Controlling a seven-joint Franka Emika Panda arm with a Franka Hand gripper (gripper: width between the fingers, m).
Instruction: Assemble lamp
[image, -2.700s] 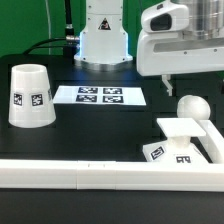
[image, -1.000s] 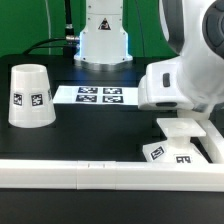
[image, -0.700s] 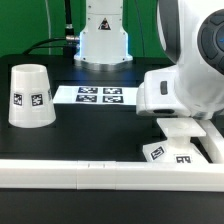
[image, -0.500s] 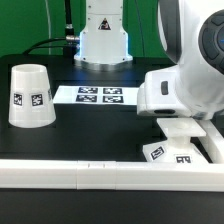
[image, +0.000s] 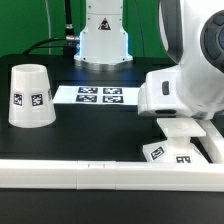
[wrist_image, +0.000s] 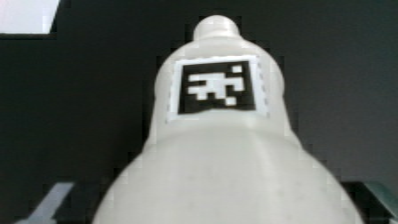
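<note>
The arm partly blocks the marker board; the tapered shade stands at nine o'clock. The smooth white bulb sits inside the claw (clamped or not, I cannot tell).

We see black table, green backdrop behind; marker board lies flat mid-table, long white rail runs along near edge.

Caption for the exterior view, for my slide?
Arm over the square base at the exterior view's right; shade stands apart at the left, beside the marker board.
</note>
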